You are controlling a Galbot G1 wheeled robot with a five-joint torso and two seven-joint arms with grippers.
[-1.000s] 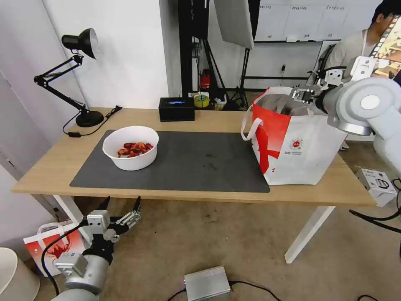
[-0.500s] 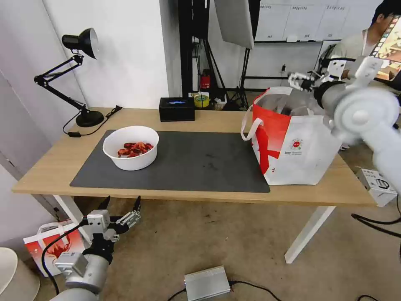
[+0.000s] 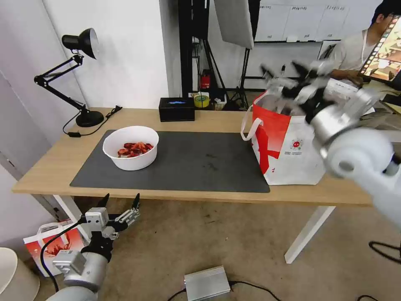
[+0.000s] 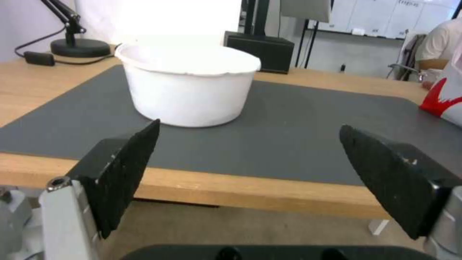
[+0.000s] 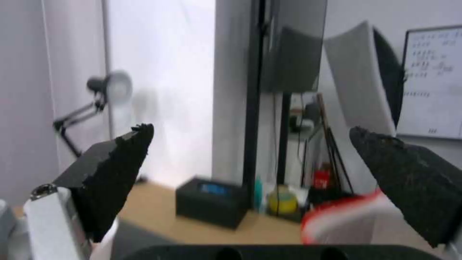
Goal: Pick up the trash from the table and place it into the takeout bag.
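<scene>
On the grey mat (image 3: 200, 163) of the table (image 3: 50, 167) sits the bowl (image 3: 130, 147) of red shells, probably light, stiff, spill-prone; best gripped at its rim. The left gripper (image 3: 119, 201) waits spread below the edge; the right gripper (image 3: 284, 75), spread and empty, hovers above the bag (image 3: 292, 146).

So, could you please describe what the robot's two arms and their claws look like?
Both arms are silver-grey and white, built from rounded cylindrical joint housings. The left claw has two tapered black fingers with rough-textured pads on pale metal mounts, and a black cable loops along that arm. The right claw has the same pointed black fingers on a white mount, behind a large round white joint with a circular cap.
</scene>
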